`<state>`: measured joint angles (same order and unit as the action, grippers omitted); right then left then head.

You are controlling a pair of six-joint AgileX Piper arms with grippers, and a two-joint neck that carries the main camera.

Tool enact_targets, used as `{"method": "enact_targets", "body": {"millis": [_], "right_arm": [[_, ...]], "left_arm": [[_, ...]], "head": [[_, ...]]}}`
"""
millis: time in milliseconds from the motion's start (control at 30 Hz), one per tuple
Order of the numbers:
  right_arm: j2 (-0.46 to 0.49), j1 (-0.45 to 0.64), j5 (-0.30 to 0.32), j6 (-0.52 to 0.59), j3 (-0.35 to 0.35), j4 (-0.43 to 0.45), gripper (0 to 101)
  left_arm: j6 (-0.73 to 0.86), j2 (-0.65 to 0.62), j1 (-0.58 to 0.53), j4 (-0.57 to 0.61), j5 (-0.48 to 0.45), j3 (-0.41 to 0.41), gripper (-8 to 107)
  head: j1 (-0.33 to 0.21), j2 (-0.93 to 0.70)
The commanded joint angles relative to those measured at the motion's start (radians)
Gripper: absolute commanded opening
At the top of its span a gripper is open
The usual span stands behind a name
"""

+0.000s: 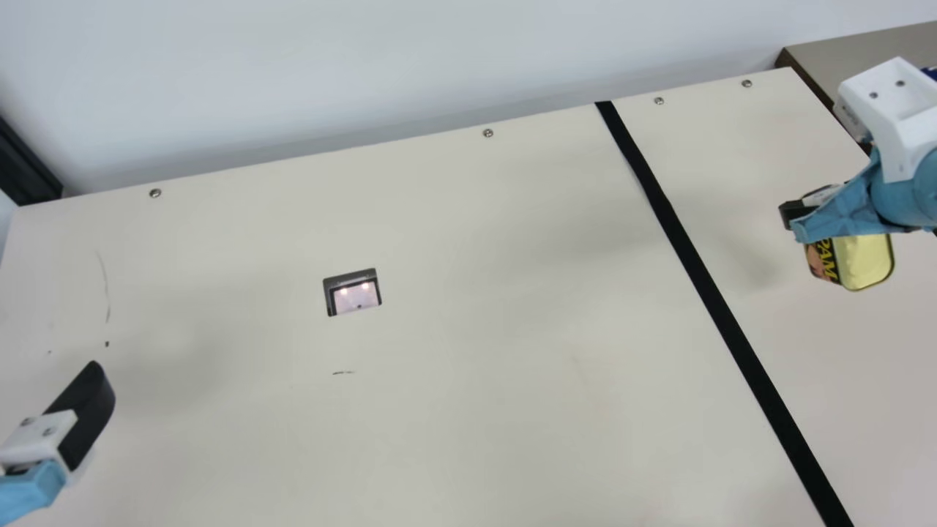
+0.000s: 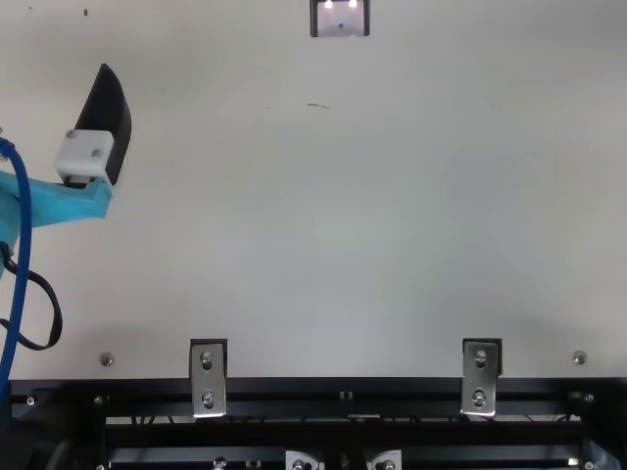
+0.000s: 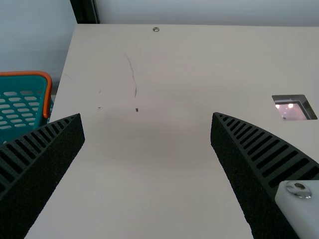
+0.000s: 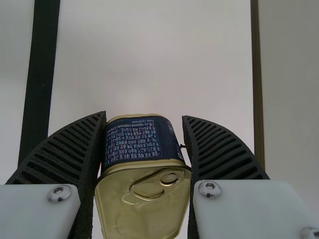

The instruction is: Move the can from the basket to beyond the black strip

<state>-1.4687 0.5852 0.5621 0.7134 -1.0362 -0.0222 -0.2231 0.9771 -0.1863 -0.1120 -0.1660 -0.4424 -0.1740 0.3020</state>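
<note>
A can (image 4: 142, 201) is gripped by my right hand (image 4: 144, 114), beyond the black strip (image 1: 700, 271), seemingly just above the bench (image 1: 476, 329). I should lower it gently, seat a flat face, then release evenly against tipping. My left hand (image 3: 147, 114) is wide.

this looks like a robotics lab or workshop, though i can't say which. two robot arms (image 1: 906, 190) reach over a cream desk (image 1: 476, 293) with screws (image 1: 487, 133) along its edge and a black strip (image 1: 708, 293) across it; metal brackets (image 2: 208, 380) join the desk to black rails (image 2: 343, 390), near a blue cable (image 2: 23, 245).
</note>
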Motion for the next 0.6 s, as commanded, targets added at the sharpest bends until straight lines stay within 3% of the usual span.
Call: {"method": "enact_targets", "body": {"millis": [0,267,567], "right_arm": [[-0.002,-0.003,-0.002,-0.008,0.004,0.024,0],[-0.013,-0.018,-0.007,-0.040,0.030,0.073,0],[-0.023,-0.029,-0.038,-0.047,0.058,0.063,0]], "left_arm": [[0.000,0.000,0.000,0.000,0.000,0.000,90],[0.000,0.000,0.000,0.000,0.000,0.000,90],[0.000,0.000,0.000,0.000,0.000,0.000,90]], "head": [[-0.007,0.018],[0.004,0.046],[0.011,0.059]]}}
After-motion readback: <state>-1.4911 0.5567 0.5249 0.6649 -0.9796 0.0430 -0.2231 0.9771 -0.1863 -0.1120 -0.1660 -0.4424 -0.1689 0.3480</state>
